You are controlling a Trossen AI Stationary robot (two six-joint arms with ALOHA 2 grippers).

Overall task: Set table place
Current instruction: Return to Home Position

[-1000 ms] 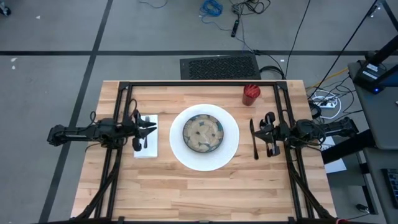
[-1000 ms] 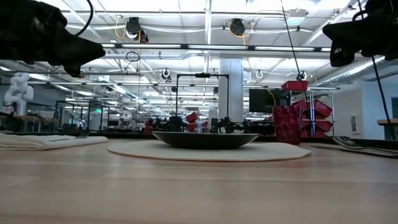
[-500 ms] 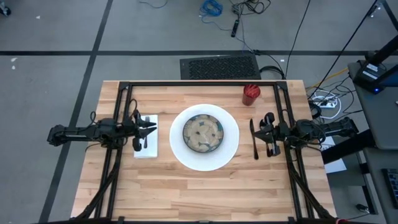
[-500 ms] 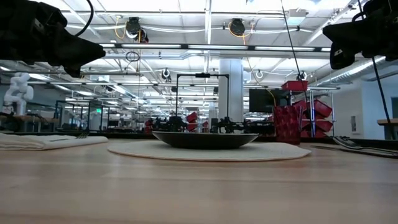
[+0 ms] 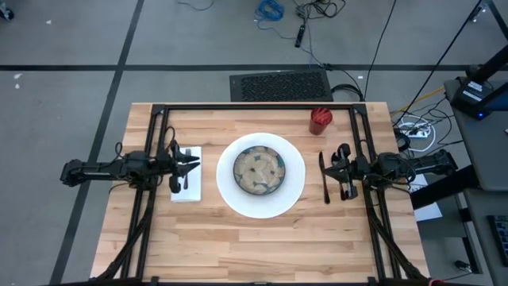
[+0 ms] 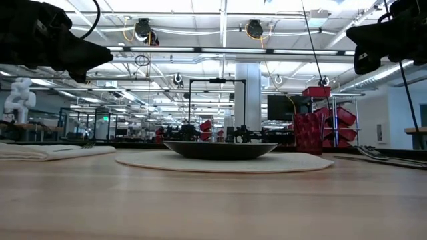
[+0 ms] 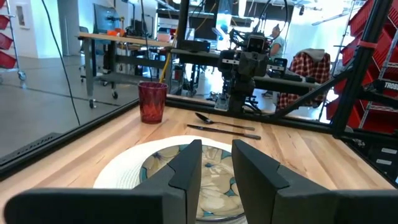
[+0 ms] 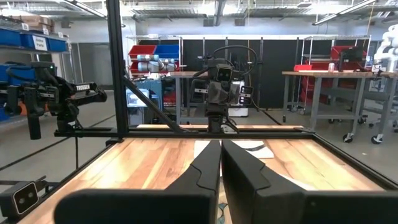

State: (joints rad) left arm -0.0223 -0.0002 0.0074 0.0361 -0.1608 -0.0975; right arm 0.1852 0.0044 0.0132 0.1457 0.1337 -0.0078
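A white placemat [image 5: 295, 195] lies mid-table [image 5: 262, 246] with a patterned bowl [image 5: 259, 170] on it. A red cup [image 5: 320, 121] stands upright at the far right. A white napkin [image 5: 187, 193] lies left of the placemat with a dark utensil [image 5: 184, 181] on it. A knife [image 5: 324, 179] and spoon [image 5: 344, 191] lie right of the placemat. My left gripper [image 5: 193, 161] hovers above the napkin, slightly open [image 7: 216, 165] and empty. My right gripper [image 5: 333, 167] hovers above the knife and spoon, shut [image 8: 221, 163] and empty. The low view shows both high above the tabletop.
The black tube frame [image 5: 254, 107] runs around the table, with rails under both arms. Bare wood lies along the near half of the table [image 5: 262, 238]. Beyond the far edge a dark mat [image 5: 280, 85] lies on the floor.
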